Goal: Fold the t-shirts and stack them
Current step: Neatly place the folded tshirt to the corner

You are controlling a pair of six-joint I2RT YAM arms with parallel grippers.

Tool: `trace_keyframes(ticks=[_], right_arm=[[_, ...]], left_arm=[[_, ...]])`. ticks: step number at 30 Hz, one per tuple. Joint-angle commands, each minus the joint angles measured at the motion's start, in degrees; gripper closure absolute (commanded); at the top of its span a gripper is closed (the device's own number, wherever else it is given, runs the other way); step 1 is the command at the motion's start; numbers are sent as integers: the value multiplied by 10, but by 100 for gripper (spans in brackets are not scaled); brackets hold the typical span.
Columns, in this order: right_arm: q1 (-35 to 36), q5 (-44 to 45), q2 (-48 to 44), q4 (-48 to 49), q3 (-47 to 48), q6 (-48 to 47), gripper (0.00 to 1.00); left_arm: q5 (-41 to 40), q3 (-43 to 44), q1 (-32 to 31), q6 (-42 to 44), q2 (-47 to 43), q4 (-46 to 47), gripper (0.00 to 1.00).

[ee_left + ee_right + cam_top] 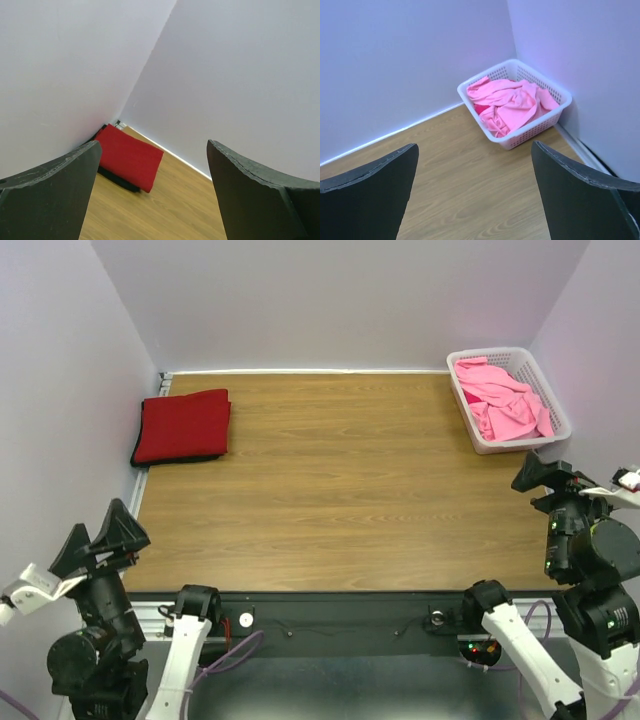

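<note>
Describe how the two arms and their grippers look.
Both arms are black at the joints with white links. The left gripper and right gripper have broad, black, wedge-shaped fingers. Purple cables trail by the bases; small green lights dot the right arm.

We found a dark red cotton t-shirt (183,425) on a black t-shirt (119,180), far left. Far right, pink cotton t-shirts (505,400) lay in a white plastic lattice basket (497,354).

Top camera overlooks the whole table (340,500); wrist cameras face its two far corners.
</note>
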Motion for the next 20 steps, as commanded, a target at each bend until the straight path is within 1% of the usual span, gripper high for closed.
trace_keyframes(ticks=[1, 3, 9, 14, 20], right_arm=[[0, -16, 4, 49, 3, -70, 0], [0, -13, 4, 48, 9, -81, 0], [0, -25, -22, 48, 6, -88, 0], [0, -27, -27, 48, 6, -99, 0], [0, -56, -23, 49, 6, -95, 0]], left_arm=[[-37, -44, 0, -10, -48, 14, 1], [-62, -57, -1, -41, -77, 22, 1], [-80, -49, -3, -65, -56, 10, 1], [-75, -35, -3, -55, -54, 10, 1], [-60, -15, -2, -65, -36, -6, 1]])
